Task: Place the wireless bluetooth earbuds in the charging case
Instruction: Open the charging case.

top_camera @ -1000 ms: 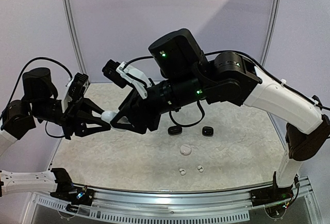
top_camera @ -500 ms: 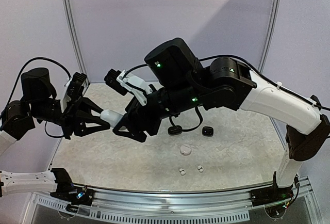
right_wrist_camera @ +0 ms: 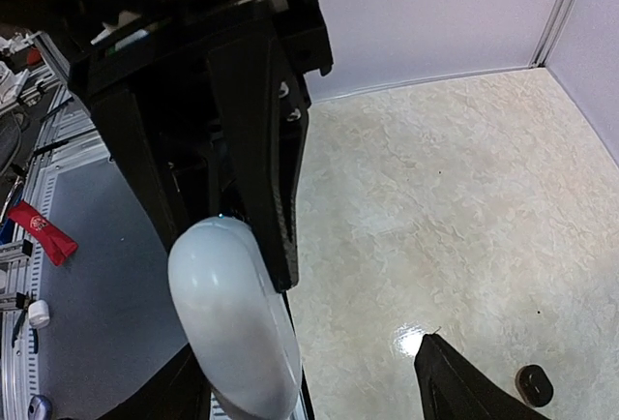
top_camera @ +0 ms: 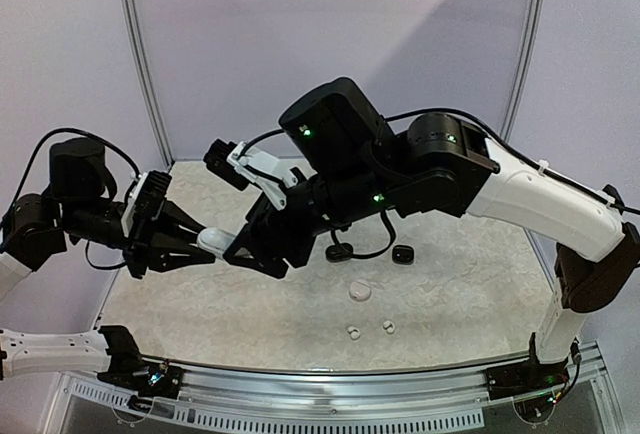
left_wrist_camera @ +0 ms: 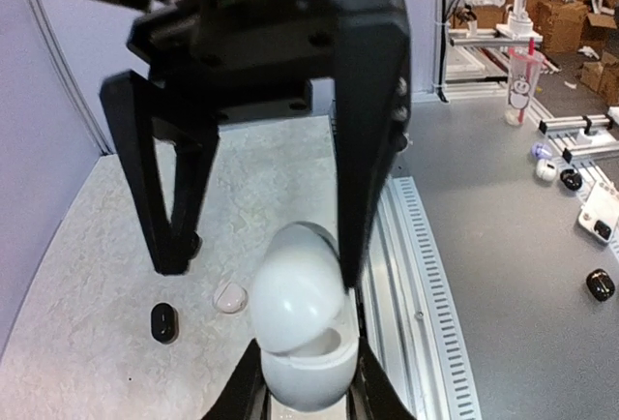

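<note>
So the left gripper is clamped on the white charging case, holding it up off the table over the left side. The lid looks cracked open a bit in the left wrist view. The right gripper is right there with its jaws spread wide, a finger on either side of the case. One finger sits close against the lid, but I can't tell if it actually touches. The right arm's bulk hangs over the middle and hides some of the back.

Down on the table, one white earbud and a second white earbud sit near the front, just apart from each other. A white rounded piece lies a bit behind them. Further back are a black piece and a second black piece, with a cable loop dangling between them. They're too small to say whether they're buds or cases.

A metal rail runs along the near edge. The right half of the table is partly under the right arm, and both grippers sit toward the left edge
</note>
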Controlling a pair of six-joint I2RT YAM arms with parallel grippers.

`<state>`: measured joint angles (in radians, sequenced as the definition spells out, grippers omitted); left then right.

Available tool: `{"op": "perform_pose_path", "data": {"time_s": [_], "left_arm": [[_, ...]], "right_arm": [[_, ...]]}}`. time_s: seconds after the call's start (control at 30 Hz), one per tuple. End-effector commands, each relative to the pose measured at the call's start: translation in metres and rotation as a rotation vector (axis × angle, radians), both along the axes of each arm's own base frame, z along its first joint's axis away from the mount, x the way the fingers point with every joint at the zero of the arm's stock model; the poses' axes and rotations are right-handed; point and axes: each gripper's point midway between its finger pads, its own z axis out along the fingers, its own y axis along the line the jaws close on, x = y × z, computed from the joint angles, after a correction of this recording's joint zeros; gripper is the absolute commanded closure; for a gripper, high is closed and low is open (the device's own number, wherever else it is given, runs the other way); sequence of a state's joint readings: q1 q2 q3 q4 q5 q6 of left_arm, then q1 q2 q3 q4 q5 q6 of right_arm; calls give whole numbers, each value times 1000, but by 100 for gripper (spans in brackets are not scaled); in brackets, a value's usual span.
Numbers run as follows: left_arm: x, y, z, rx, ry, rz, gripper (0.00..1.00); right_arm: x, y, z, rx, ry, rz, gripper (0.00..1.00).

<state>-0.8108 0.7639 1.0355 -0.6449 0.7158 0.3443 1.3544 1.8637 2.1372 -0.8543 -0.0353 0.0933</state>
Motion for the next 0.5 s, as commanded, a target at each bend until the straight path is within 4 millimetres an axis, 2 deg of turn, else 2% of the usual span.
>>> {"op": "perform_pose_path", "data": {"time_s": [0.0,0.13,0.3,0.47], "left_arm": [[-20,8,-23,96,-1,-81,100],[-23,8,-23,93,-8,-90,100],[-21,8,-14,41,-4,-58,100],[-12,2,-18,-1,186,15,100]], "right_arm": [[23,-16,43,115,-29,-89,27],[28,-17,36,99,-16,-105,28],[29,-17,24,69,3,-114,28],[27,-20,30,86,10,-107,27]]}}
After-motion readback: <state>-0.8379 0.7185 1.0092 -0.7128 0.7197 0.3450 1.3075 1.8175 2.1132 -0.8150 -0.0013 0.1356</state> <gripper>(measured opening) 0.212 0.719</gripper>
